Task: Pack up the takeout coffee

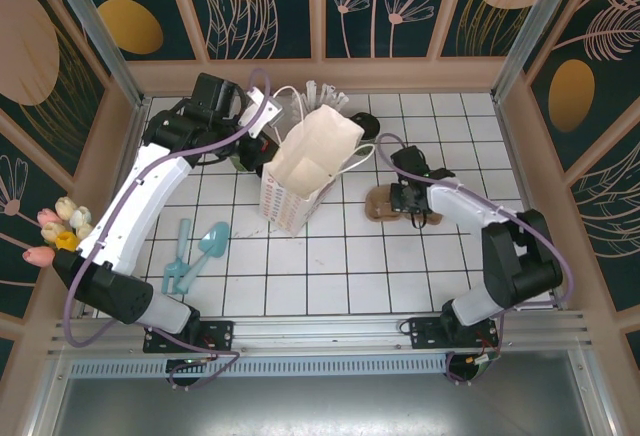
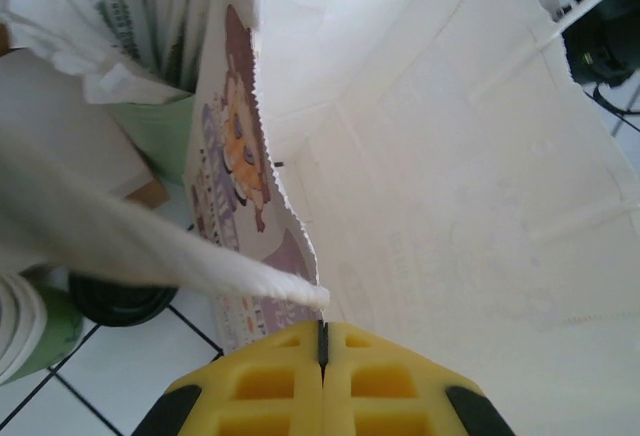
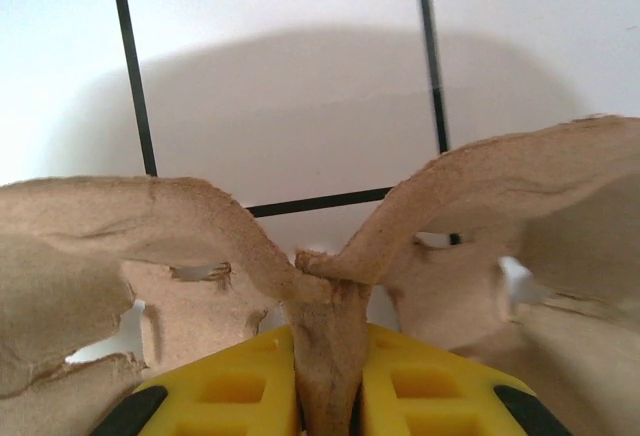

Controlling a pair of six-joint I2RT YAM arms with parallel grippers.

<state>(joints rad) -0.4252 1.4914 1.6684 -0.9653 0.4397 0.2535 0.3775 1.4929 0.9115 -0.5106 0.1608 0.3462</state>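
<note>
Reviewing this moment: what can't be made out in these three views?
1. Takeout coffee, left wrist view: not in sight; the blurred bag handle hides part of a loose black lid.
2. Paper bag, top view: its bent wall hides the bottom, so contents unknown.
3. Cup carrier, right wrist view: cut off by both side edges; the right gripper covers its middle.

Left wrist view:
- A blurred white strip (image 2: pixel 150 256) crosses the left half and covers part of a round black plastic lid (image 2: pixel 125 306).
- A stack of white-rimmed green paper cups (image 2: pixel 25 331) is cut off by the left edge.
- A pale green paper cup of white wrapped sticks (image 2: pixel 150 131) is cut off by the top edge.

Right wrist view:
- A brown moulded-pulp cup carrier (image 3: pixel 150 246) runs off both sides.
- The right gripper (image 3: pixel 327 356) is cut off at the bottom.

Top view:
- A white paper bag (image 1: pixel 310 161) at centre hides the stick cup's base.
</note>
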